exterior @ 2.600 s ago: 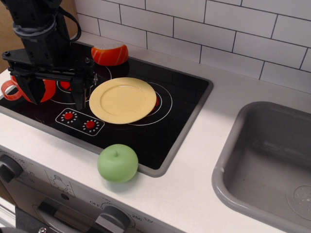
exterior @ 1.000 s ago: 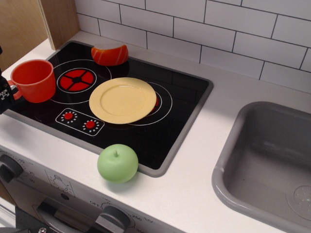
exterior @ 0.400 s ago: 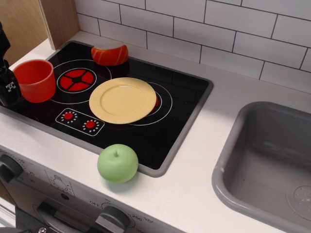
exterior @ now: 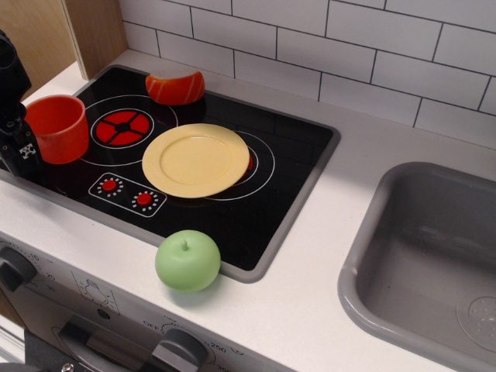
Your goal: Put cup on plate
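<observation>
The orange-red cup point(exterior: 60, 128) stands upright on the left of the black stovetop point(exterior: 256, 209), beside the red burner. Its handle is hidden behind my gripper point(exterior: 23, 159), which comes in from the left edge and sits against the cup's left side. Only part of the black gripper shows, and I cannot tell how its jaws stand. The pale yellow plate point(exterior: 196, 160) lies flat and empty in the middle of the stovetop, to the right of the cup and apart from it.
An orange-red half-round piece with a white top point(exterior: 175, 86) sits at the back of the stovetop. A green apple point(exterior: 187, 260) rests on the counter's front edge. A grey sink point(exterior: 434, 256) is at the right. A wooden panel point(exterior: 93, 31) stands at the back left.
The arm left the cup, pulled out to the left edge, then came back in. It now covers the cup's handle. The cup has barely shifted to the right.
</observation>
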You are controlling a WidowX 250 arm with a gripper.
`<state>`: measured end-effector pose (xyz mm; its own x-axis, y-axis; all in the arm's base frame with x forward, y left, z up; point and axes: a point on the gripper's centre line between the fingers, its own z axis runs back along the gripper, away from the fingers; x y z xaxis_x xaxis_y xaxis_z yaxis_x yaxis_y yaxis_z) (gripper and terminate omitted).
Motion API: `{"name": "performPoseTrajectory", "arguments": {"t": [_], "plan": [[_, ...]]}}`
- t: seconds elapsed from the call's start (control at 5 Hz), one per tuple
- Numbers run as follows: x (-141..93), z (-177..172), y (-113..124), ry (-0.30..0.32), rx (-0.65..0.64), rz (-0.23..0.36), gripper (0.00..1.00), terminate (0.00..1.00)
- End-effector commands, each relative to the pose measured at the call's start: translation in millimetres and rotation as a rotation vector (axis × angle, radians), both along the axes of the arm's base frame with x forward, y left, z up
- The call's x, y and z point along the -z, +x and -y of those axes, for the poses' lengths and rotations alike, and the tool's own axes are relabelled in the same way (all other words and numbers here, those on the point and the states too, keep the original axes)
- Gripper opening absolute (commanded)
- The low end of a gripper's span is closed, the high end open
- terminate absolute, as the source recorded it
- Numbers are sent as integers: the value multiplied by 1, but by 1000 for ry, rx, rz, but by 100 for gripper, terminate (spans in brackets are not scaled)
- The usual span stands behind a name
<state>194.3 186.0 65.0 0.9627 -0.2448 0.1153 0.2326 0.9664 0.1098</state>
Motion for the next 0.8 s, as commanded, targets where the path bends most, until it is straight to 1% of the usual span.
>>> {"name": "performPoseTrajectory", "arguments": {"t": [0.0, 0.2, 0.4, 0.6], "plan": [[-12, 4, 11, 20, -69, 37, 0, 0], [-20, 14, 15, 12, -100, 65, 0, 0], [-27, 29, 23, 13, -128, 78, 0, 0], [-29, 45, 33, -28, -122, 10, 0, 0]]}}
